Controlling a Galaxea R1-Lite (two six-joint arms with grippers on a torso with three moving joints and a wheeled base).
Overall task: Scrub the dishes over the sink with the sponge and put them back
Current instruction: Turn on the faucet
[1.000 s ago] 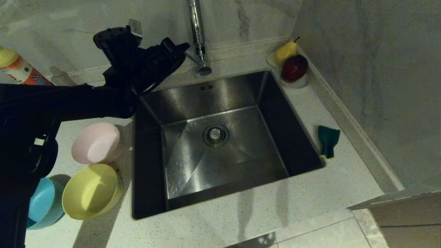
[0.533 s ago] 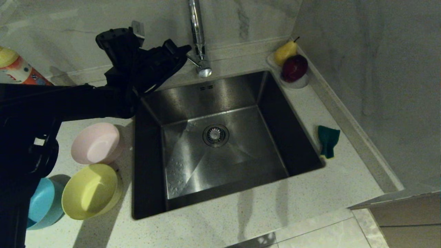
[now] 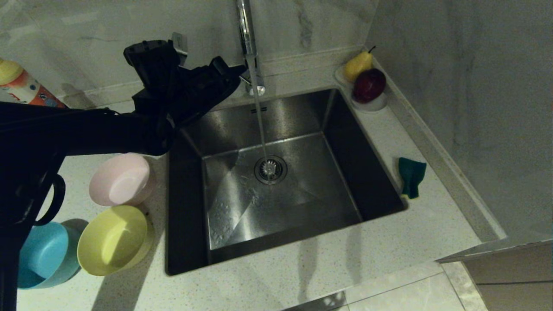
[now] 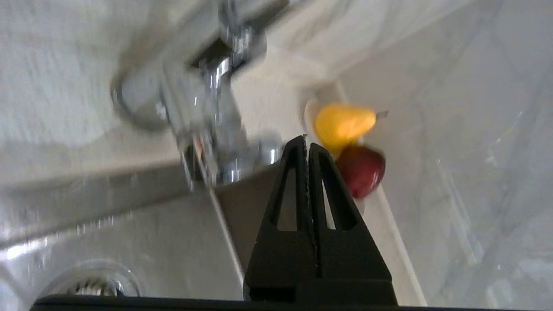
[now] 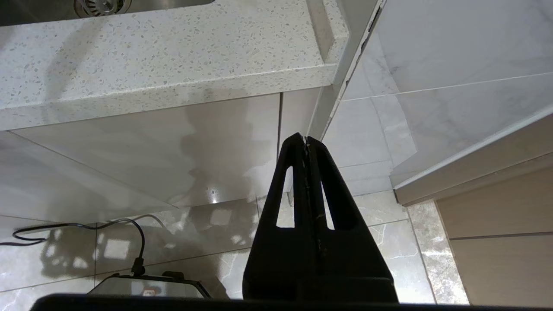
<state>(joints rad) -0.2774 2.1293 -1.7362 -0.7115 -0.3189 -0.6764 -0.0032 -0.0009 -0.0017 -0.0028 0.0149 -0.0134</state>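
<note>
My left gripper (image 3: 238,70) (image 4: 306,139) is shut and empty, its tip against the lever of the chrome faucet (image 3: 248,47) (image 4: 203,108) at the back of the steel sink (image 3: 276,181). A thin stream of water falls from the spout to the drain strainer (image 3: 270,169). The pink bowl (image 3: 121,179), the yellow bowl (image 3: 113,239) and the blue bowl (image 3: 43,255) sit on the counter left of the sink. The dark green sponge (image 3: 411,176) lies on the counter at the sink's right rim. My right gripper (image 5: 306,140) hangs shut higher than the counter, out past its front edge, out of the head view.
A white dish with a yellow pear (image 3: 357,65) and a red apple (image 3: 369,85) stands in the back right corner. An orange and yellow bottle (image 3: 19,86) stands at the back left. A marble wall runs behind and along the right side.
My left gripper moved slightly right against the faucet lever, and water now runs from the spout where none ran before.
</note>
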